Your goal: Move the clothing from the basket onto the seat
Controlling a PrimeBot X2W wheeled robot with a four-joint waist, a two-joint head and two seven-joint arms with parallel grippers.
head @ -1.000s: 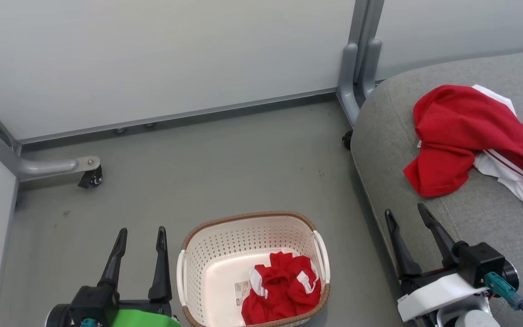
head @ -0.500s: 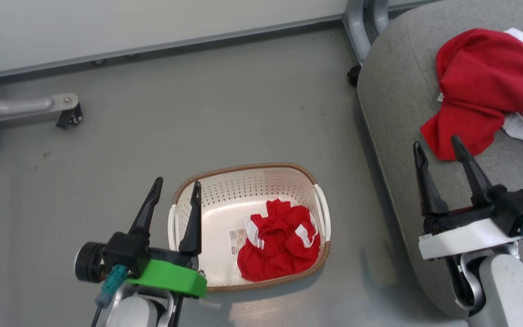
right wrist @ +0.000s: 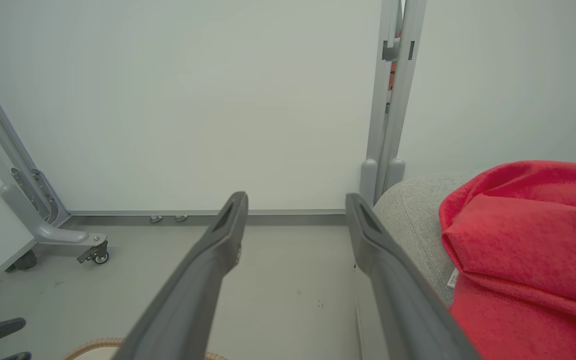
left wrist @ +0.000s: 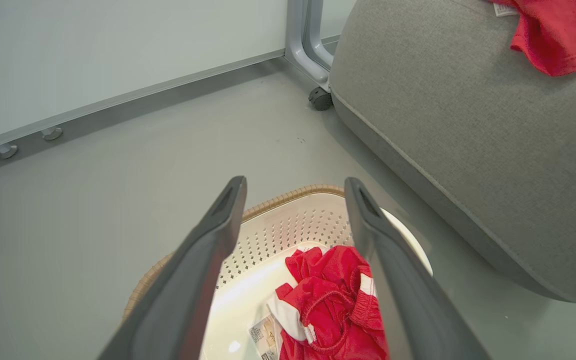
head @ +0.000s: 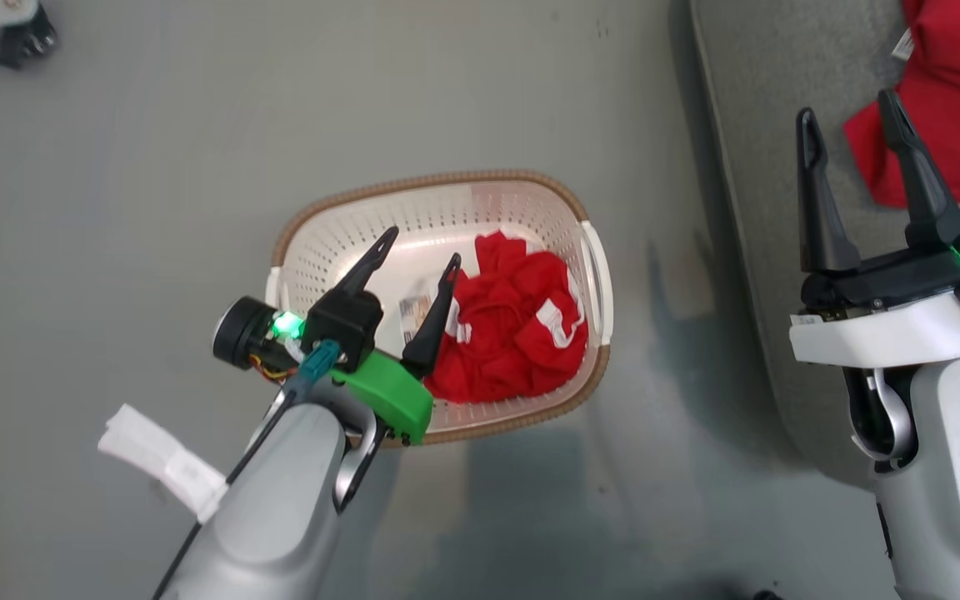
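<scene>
left claw [head: 423,245] spread wide, empty, above basket [head: 447,177] | right claw [head: 846,104] spread wide, empty

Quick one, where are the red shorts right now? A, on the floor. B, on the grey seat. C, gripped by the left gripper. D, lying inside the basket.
D: the red shorts lie bunched on the bottom of the basket, and the left gripper over it is open and empty.

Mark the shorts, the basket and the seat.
Shorts [head: 522,333]: head view, middle of the red bundle.
Basket [head: 480,208]: head view, far perforated wall.
Seat [head: 759,125]: head view, bare grey fabric.
</scene>
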